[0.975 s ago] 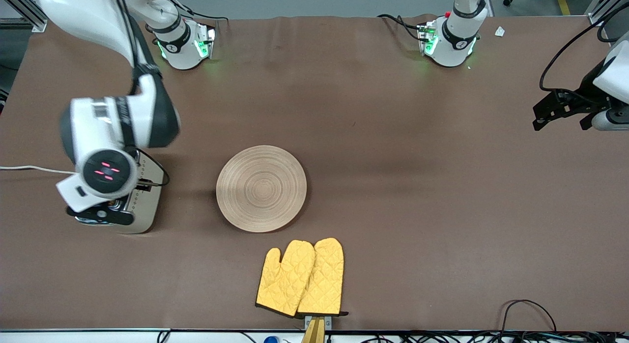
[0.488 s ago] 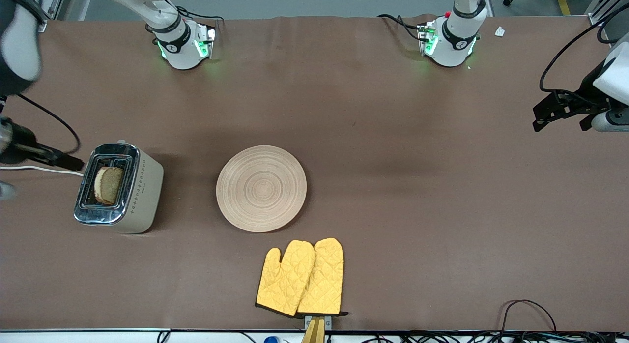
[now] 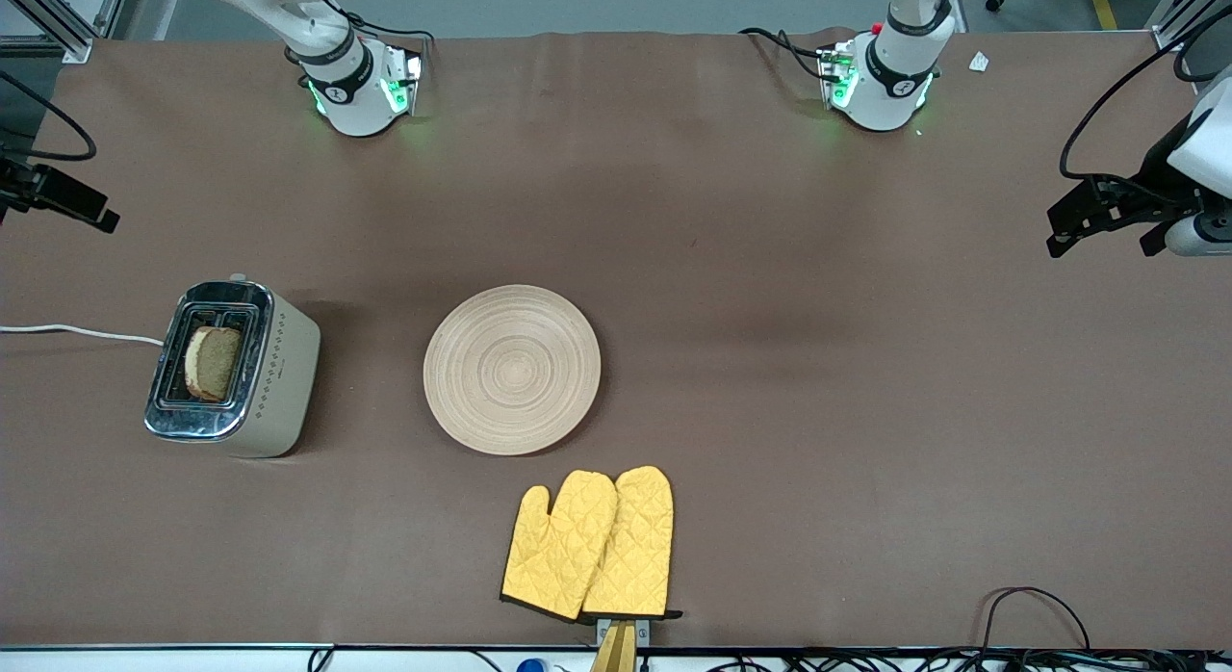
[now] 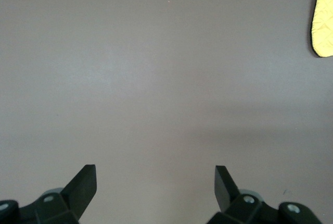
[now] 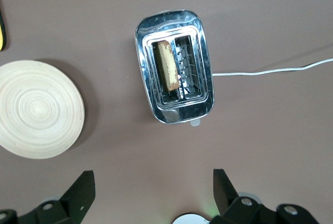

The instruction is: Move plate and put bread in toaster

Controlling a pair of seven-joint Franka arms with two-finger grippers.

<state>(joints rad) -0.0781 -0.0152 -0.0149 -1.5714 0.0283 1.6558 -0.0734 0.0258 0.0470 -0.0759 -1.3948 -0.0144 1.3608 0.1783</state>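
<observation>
Right end effector [image 5: 151,195] wide open, empty, bread [image 5: 168,73] in toaster [image 5: 174,65]

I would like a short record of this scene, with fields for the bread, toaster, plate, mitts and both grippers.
bread: standing in one slot of the toaster
toaster: toward the right arm's end of the table, white cord attached
plate: bare, mid-table
oven mitts: yellow pair, nearer the front camera than the plate
right gripper: open, high over the toaster area
left gripper: open, waiting over bare table
</observation>
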